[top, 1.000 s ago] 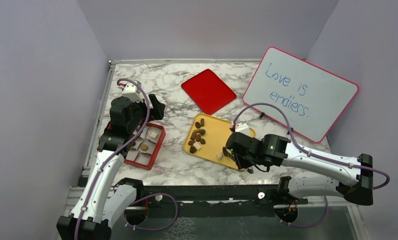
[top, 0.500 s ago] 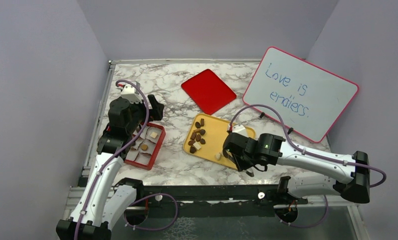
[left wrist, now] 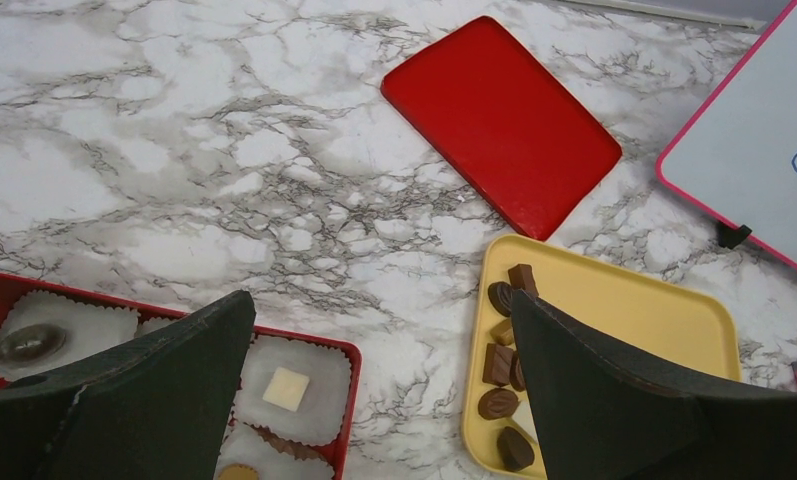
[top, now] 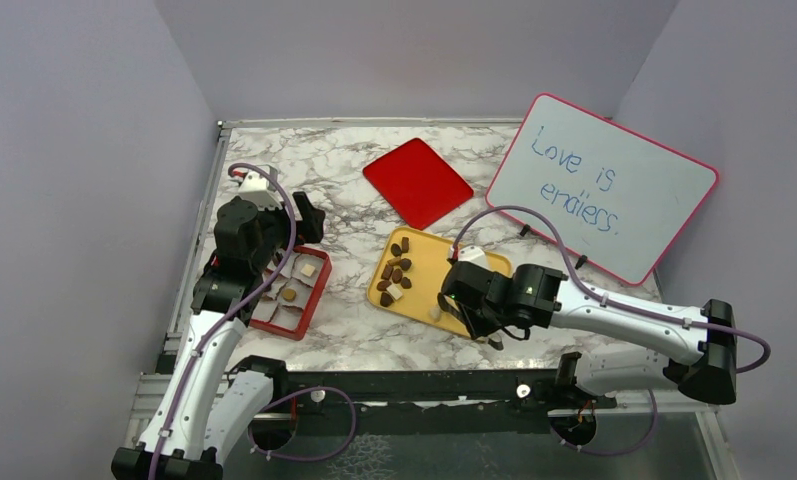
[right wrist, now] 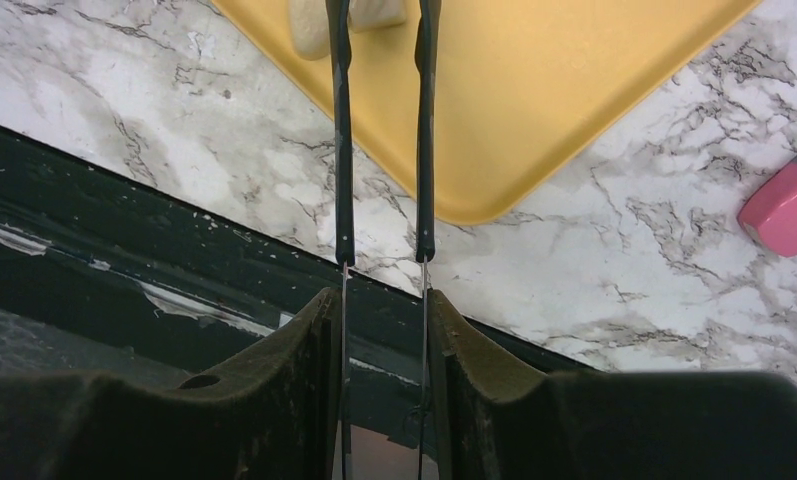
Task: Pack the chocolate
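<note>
the chocolate to go for next is one of the two cream-white pieces side by side at the near edge of the yellow tray (top: pixel 449 262), apart from the brown and tan cluster (top: pixel 394 270) on the tray's left side. your right hand (top: pixel 446 304) is the nearer one by far. in its wrist view the thin fingers (right wrist: pixel 341 150) run straight ahead to the piece, partway open with nothing pinched. the piece sits between the fingers, the other one poking out past the left finger, and looks narrower than the gap. i'd judge you don't need to widen or shift sideways before closing. its long axis i can't make out. your left hand (left wrist: pixel 379 300) is well apart, spread wide and empty above the red box (top: pixel 325 272) on the table (top: pixel 344 335), likely where this piece belongs.
</note>
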Robot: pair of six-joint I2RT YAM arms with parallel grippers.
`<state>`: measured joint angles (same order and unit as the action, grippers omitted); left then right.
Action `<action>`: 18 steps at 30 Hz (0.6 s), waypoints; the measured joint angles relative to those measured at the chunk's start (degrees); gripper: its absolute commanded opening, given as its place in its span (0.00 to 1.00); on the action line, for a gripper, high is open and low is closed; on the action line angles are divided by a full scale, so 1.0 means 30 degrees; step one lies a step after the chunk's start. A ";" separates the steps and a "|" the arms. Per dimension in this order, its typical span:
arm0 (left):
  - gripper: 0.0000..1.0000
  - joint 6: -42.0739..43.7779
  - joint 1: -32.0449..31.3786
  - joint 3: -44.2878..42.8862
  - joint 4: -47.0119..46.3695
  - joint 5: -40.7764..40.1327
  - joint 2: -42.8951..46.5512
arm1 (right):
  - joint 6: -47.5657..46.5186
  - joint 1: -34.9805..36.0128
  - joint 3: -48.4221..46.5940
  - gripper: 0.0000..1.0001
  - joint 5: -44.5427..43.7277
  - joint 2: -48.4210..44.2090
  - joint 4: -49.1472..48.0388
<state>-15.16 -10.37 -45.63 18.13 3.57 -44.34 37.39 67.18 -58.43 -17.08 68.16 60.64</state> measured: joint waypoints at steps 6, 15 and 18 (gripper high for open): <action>0.99 -0.0007 0.0000 0.0160 0.0175 -0.0015 0.0335 | -0.0291 0.0000 0.0000 0.38 0.0007 0.0444 -0.0393; 0.99 -0.0007 0.0000 0.0291 0.0444 -0.0066 0.0780 | -0.0335 0.0000 0.0175 0.38 0.0000 0.0911 -0.0466; 0.99 -0.0007 0.0000 0.0291 0.0444 -0.0066 0.0780 | -0.0423 0.0000 0.0197 0.38 0.0000 0.1035 -0.0532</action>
<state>-15.18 -10.37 -44.75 19.46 3.38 -42.00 36.12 67.18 -57.84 -17.08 71.26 59.05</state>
